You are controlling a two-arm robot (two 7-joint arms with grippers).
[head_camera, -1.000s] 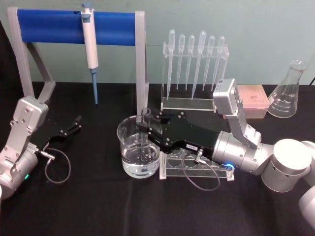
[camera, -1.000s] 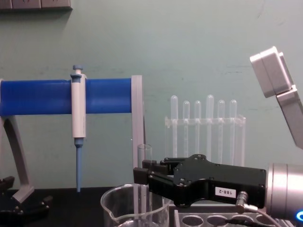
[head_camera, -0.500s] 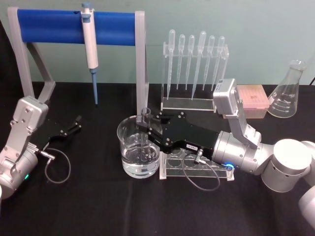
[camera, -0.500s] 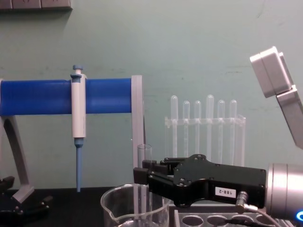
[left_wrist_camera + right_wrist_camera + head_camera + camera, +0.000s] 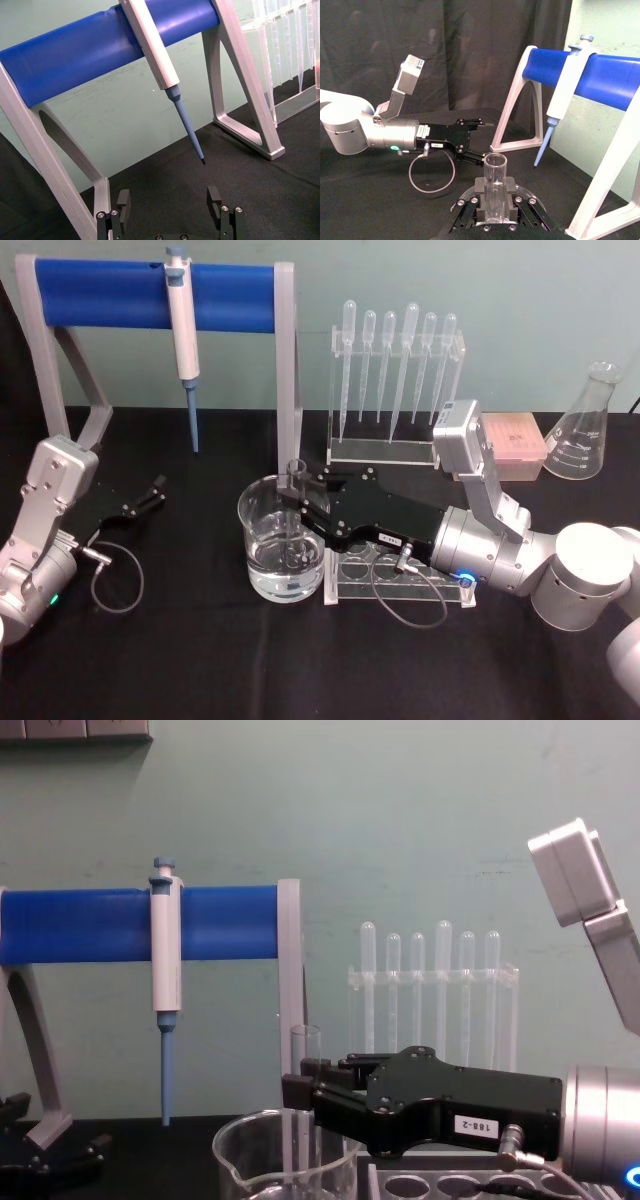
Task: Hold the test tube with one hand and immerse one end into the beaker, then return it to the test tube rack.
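Note:
The test tube (image 5: pixel 296 490) stands upright, and its lower end dips into the water of the beaker (image 5: pixel 258 540). My right gripper (image 5: pixel 299 504) reaches in from the right over the beaker's rim and is shut on the tube's upper part. From the chest, the test tube (image 5: pixel 305 1055) rises above the right gripper (image 5: pixel 302 1095), and the beaker (image 5: pixel 240 1165) sits below. The right wrist view looks down on the test tube (image 5: pixel 495 182) clamped between the fingers (image 5: pixel 480 192). My left gripper (image 5: pixel 152 494) rests open on the table at the left, apart from everything; it is open too in its own wrist view (image 5: pixel 169 202).
A white-and-blue pipettor (image 5: pixel 182 330) hangs from the blue-barred stand (image 5: pixel 100 295) at the back left. A pipette rack (image 5: pixel 395 390) stands behind the beaker. A clear tube rack (image 5: pixel 400 585) lies under my right gripper. A conical flask (image 5: pixel 587 430) and a pink box (image 5: pixel 512 445) sit at the back right.

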